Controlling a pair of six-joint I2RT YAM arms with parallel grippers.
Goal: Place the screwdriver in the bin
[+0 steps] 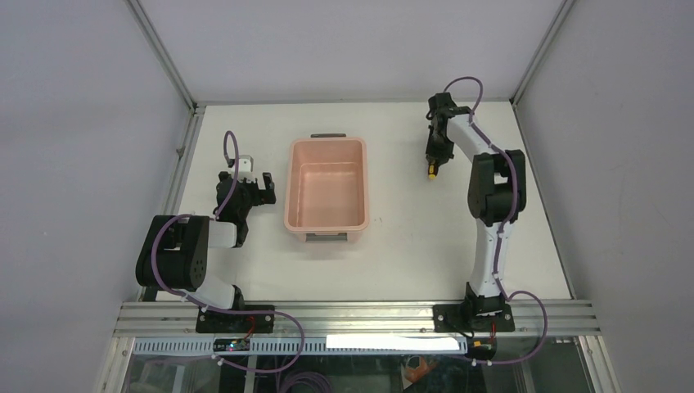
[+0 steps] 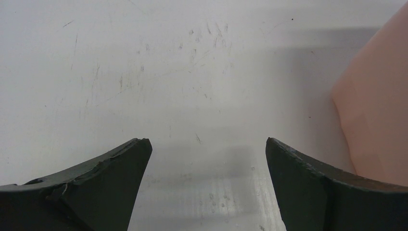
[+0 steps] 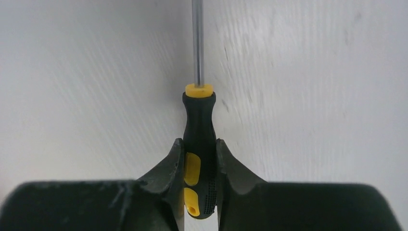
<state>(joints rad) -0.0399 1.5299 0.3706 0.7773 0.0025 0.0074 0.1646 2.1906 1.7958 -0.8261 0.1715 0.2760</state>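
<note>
screwdriver point(image 3: 199, 120) gripped by right hand point(image 3: 199, 145), bin point(image 1: 327, 188) apart

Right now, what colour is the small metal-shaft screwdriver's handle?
Screwdriver handle: black with yellow inserts; best in right wrist view.

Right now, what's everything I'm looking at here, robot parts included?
Small screwdriver with yellow-and-black handle and thin metal shaft: one, gripped by its handle, right of the tub.
Rectangular salmon-pink plastic tub: one, grey end handles, mid-table, nothing inside.
White table: one, scuffed, under everything.
Left gripper: one, black, open, at the tub's left side.
Right gripper: one, black, shut on the screwdriver.
</note>
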